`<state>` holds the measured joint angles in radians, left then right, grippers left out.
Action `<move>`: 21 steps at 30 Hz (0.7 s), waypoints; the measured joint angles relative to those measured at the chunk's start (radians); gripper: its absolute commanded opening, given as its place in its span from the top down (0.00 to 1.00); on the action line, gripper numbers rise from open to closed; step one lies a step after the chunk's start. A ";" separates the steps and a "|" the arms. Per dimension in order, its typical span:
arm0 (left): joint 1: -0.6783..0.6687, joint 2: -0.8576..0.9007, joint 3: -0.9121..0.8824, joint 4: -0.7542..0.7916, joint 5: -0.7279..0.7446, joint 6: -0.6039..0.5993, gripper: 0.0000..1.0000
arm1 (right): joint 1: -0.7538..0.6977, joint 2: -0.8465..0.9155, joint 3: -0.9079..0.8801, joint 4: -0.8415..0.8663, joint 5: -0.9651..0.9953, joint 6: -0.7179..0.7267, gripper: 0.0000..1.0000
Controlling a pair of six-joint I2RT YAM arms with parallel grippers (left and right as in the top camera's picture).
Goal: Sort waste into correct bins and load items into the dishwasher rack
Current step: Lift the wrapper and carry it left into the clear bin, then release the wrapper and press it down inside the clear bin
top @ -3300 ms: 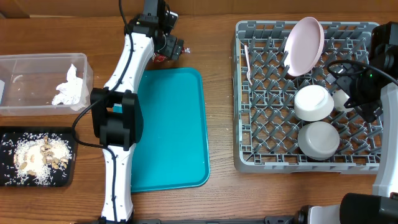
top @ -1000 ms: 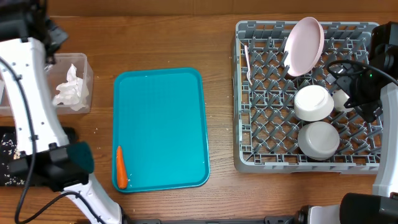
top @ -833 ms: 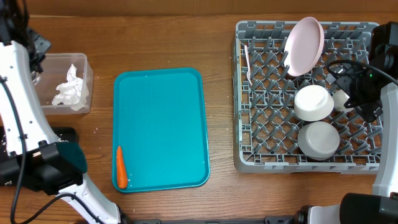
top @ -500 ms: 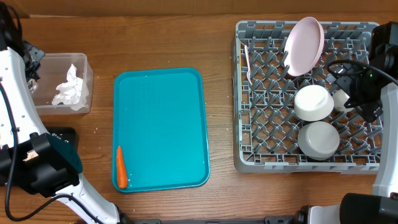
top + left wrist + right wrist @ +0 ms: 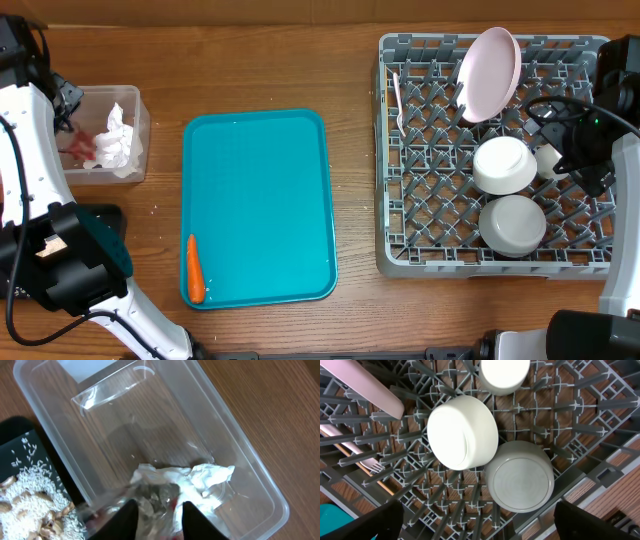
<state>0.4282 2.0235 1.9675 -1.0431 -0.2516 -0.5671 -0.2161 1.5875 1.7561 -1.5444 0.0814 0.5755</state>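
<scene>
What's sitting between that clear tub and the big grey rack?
A teal tray with an orange carrot piece on its corner, shown in the overhead view.

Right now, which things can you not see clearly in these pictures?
Foil wrapper: left wrist view, blurred between the left gripper's fingers; grip unclear.
Black tray: overhead, mostly hidden under the left arm.
Small cup: right wrist view, cut off by the top edge.
</scene>
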 measured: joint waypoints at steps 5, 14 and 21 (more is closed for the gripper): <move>0.000 0.000 0.000 -0.016 0.000 0.035 0.12 | 0.000 0.000 0.000 0.000 0.000 0.000 0.00; 0.000 0.000 0.006 -0.111 0.012 0.047 0.02 | 0.000 0.000 0.000 0.000 0.000 0.000 0.00; 0.000 0.002 0.113 -0.188 0.166 0.086 0.31 | 0.000 0.000 0.000 0.000 0.000 0.000 0.00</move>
<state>0.4282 2.0254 2.0804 -1.2312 -0.0860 -0.4808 -0.2161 1.5875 1.7561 -1.5448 0.0814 0.5755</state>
